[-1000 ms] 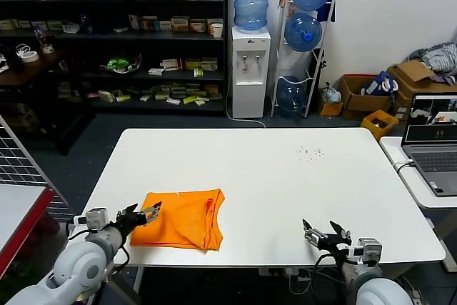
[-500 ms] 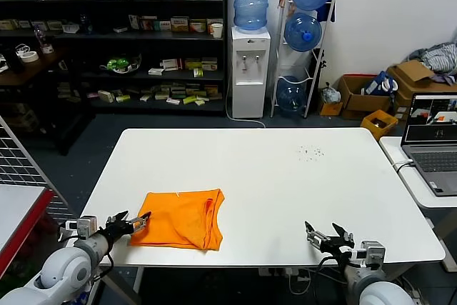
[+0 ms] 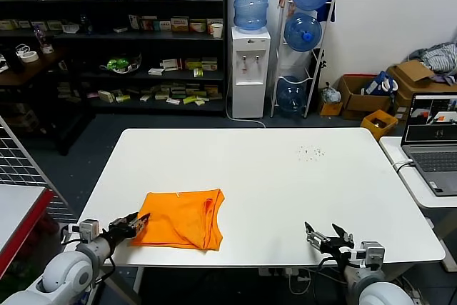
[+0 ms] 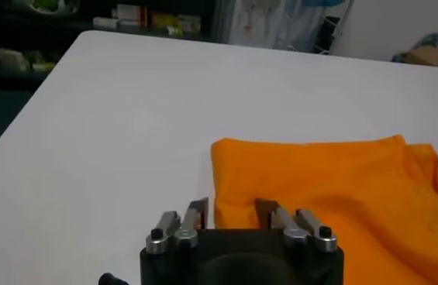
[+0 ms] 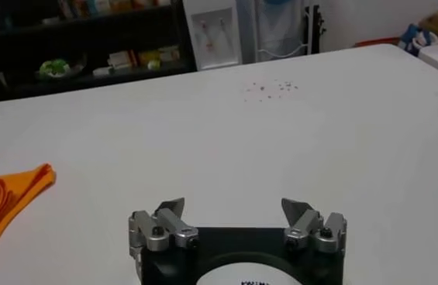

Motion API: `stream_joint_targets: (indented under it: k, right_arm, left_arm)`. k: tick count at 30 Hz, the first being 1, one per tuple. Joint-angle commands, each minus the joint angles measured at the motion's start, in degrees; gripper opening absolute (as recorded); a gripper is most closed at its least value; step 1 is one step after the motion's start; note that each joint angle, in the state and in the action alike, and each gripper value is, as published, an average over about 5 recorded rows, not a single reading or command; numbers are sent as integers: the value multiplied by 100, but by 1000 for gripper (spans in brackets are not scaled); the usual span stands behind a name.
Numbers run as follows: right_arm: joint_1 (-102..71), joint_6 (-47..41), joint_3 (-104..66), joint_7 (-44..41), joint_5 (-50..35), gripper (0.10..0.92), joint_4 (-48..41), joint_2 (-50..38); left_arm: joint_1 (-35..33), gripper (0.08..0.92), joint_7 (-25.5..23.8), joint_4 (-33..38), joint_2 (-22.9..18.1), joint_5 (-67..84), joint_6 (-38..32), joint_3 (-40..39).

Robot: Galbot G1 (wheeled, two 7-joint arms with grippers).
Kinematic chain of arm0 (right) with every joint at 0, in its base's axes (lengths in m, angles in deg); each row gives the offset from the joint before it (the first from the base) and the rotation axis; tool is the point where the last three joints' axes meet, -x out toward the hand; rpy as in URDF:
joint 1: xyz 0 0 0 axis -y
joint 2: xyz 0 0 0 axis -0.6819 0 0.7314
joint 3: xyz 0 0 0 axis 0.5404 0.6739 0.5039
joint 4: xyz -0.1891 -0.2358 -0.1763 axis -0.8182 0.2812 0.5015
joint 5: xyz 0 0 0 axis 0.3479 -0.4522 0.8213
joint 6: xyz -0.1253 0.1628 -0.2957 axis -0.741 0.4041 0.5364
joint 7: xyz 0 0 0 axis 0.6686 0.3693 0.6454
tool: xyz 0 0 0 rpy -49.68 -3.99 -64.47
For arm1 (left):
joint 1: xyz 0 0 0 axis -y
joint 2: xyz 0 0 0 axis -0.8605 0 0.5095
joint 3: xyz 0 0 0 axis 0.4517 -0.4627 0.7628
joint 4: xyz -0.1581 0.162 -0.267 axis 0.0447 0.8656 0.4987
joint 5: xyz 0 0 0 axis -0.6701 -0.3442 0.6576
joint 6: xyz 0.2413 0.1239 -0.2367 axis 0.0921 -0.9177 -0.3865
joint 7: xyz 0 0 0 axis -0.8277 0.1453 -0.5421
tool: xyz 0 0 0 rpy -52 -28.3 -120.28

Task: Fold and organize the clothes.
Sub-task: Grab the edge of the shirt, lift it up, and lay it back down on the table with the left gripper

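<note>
Item: one orange T-shirt (image 3: 183,219), lying on the white tabletop (image 3: 285,176) near its front edge on the robot's left side, already folded into a compact, roughly rectangular bundle with layered edges visible along the side nearer the table's middle. Condition: folding appears largely done, judged from the tidy outline; no lettering shows on the upper face. What may remain, as a judgement only, is a last smoothing or squaring of the bundle's near-left corner and setting it in its final place; no other orange garment is in view on the tabletop. Left pincer (image 3: 136,222): low at the front-left edge of the tabletop, at the near-left corner of the shirt, fingers apart with a gap between them, nothing clamped; whether a tip touches the cloth cannot be told from the head view. Right pincer (image 3: 325,237): idle at the front edge on the right side, well apart from the shirt, fingers spread wide, holding nothing. View comparison: the left wrist view shows the left pincer (image 4: 232,217) with its tips straddling the shirt's (image 4: 335,194) corner edge, and shows soft creases and a doubled fold at the far side, which the head view renders only faintly. The right wrist view shows the right pincer (image 5: 236,213) over bare tabletop, with only a sliver of the shirt (image 5: 5,201) at the picture's margin. Only the head view shows both arms and the shirt's whole outline.
</note>
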Motion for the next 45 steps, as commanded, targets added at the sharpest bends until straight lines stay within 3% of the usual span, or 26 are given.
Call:
stream_joint_targets:
  k: [1,9,13,19,25,36,45]
  right_arm:
    - [-14,2,-12,5,-5,823,10,1]
    - [-2,10,-3,3,-5,823,0,6]
    - [7,24,12,-10,-3,823,-13,10]
    - [106,46,78,-32,-8,823,-35,-36]
    - [245,96,150,-84,-11,823,-40,-119]
    - [449,205,291,-184,108,823,-148,-215]
    - [582,223,366,-192,143,823,-231,-220]
  left_arm:
    - [1,403,-57,21,-41,-68,-109,1]
    - [-107,178,179,453,-124,-46,-114,89]
    - [-225,97,673,1037,-234,105,129,237]
    - [-344,92,1859,2159,-343,549,790,537]
    - [-384,92,2592,2883,195,916,1085,758]
    - [-950,92,2585,2084,1499,1092,1159,1814]
    - [-780,92,2399,1144,2266,1205,1090,1966]
